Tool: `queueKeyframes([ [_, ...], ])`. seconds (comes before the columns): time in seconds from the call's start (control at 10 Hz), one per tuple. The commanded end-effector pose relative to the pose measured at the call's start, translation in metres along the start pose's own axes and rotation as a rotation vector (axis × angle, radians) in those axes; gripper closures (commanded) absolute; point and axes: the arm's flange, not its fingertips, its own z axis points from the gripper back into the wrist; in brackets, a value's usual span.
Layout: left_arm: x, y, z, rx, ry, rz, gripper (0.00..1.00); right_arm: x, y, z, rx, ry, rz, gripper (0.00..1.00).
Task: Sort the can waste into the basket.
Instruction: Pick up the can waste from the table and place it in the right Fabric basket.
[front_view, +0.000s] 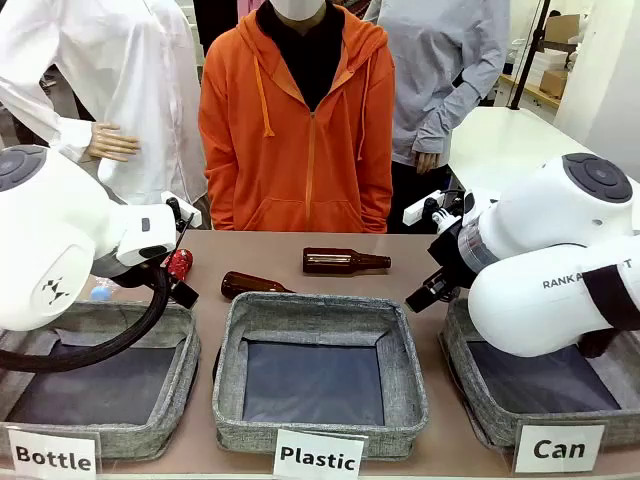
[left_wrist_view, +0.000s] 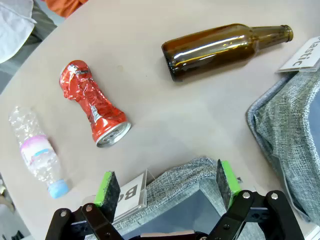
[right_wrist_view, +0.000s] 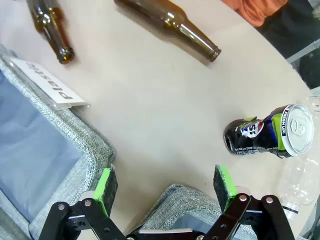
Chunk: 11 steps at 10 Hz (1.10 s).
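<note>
A crushed shiny red can (left_wrist_view: 92, 107) lies on the table ahead of my left gripper (left_wrist_view: 167, 180), which hangs open and empty over the far rim of the "Bottle" basket. From the front the red can (front_view: 179, 263) peeks out beside the left arm. A crushed black can with yellow-green print (right_wrist_view: 265, 132) lies on its side to the right of and beyond my right gripper (right_wrist_view: 165, 182). That gripper is also open and holds nothing, above the grey rim of the "Can" basket (right_wrist_view: 175, 200). This basket (front_view: 470, 400) sits at the front right.
Two brown glass bottles (front_view: 345, 261) (front_view: 250, 284) lie mid-table behind the "Plastic" basket (front_view: 320, 312). The "Bottle" basket (front_view: 180, 345) is at the front left. Clear plastic bottles (left_wrist_view: 37, 150) (right_wrist_view: 300, 180) lie near each can. A person in an orange hoodie (front_view: 295, 120) stands at the far side.
</note>
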Motion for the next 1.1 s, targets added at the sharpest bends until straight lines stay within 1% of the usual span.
queueKeyframes([
  [0.0, 0.0006, -0.0001, 0.0004, 0.0, -0.002, -0.001, 0.0, 0.0, -0.0001, 0.0001, 0.0, 0.0, 0.0, 0.0],
  [1.0, 0.0006, -0.0001, 0.0004, 0.0, -0.002, -0.001, 0.0, 0.0, -0.0001, 0.0001, 0.0, 0.0, 0.0, 0.0],
])
